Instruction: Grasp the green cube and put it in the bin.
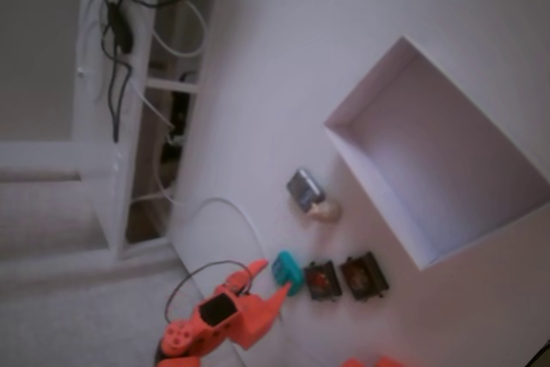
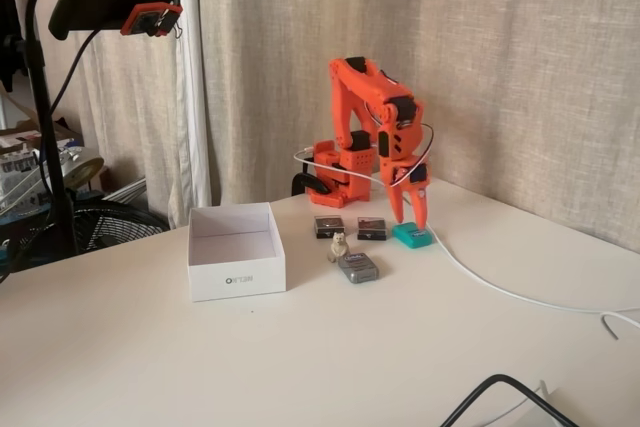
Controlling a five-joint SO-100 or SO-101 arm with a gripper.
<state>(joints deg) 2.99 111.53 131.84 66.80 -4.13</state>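
- My pincer (image 1: 271, 284) hung low in the lower middle of a fixed view, its two orange fingers spread into a V, one tip (image 1: 257, 266) to the left and the other (image 1: 282, 291) just beside the cube (image 1: 289, 272).
- In the other fixed view the pincer (image 2: 411, 219) pointed straight down, its tips right at the cube (image 2: 412, 236); the fingers stood parted around or just above it, and I could not tell whether they touched it.
- I held nothing lifted; the cube sat flat on the table (image 2: 300, 347).
- The cube lay in the lower centre of the tilted fixed view, slightly longer than wide, its long axis running from upper left to lower right there.
- To its right in that view lay two dark squares (image 1: 323, 281) (image 1: 364, 275) in a row, the nearer one close beside the cube.
- A grey block (image 1: 305, 187) and a small pale figure (image 1: 325, 210) lay above them, toward the frame's centre.
- The bin (image 1: 447, 83) filled the upper right of that view, open and white inside, well apart from the cube.
- A white cable (image 2: 520, 292) ran across the table past the cube toward the right edge.
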